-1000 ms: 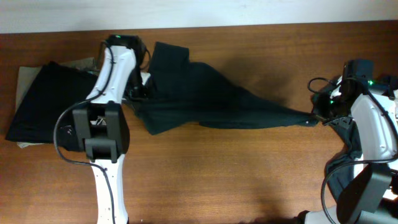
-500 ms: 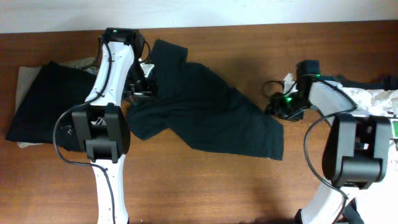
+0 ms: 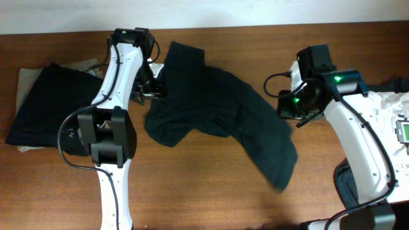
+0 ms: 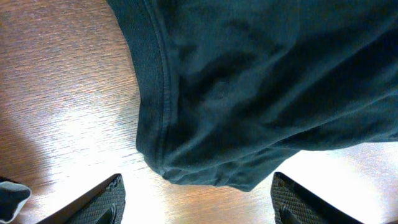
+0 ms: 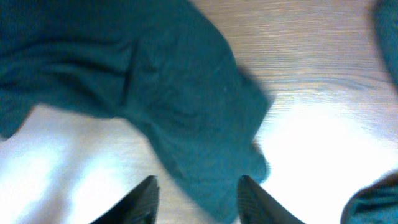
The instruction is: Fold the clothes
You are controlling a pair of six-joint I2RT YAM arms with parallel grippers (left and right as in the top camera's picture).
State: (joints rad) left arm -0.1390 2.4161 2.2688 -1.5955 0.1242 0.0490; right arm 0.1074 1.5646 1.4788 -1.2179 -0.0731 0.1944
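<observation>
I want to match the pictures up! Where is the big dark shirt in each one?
Overhead: the dark shirt lies crumpled across the middle of the table.
Left wrist: the dark shirt fills the top and right, its stitched edge curving down left of centre.
Right wrist: the dark shirt covers the top left and centre, blurry.
Shared landmark: the brown wooden table under it shows in all three.

T-shirt (image 3: 217, 121) lies loose on the table (image 3: 211, 198), running from 11 o'clock of table centre down to 5 o'clock. Folded stack (image 3: 45, 108) at 9 o'clock, apart from it; loose heap (image 3: 390, 102) at 3 o'clock. Left gripper (image 3: 152, 89) just beside the shirt's 10 o'clock edge, right gripper (image 3: 289, 110) at its 3 o'clock edge.
</observation>
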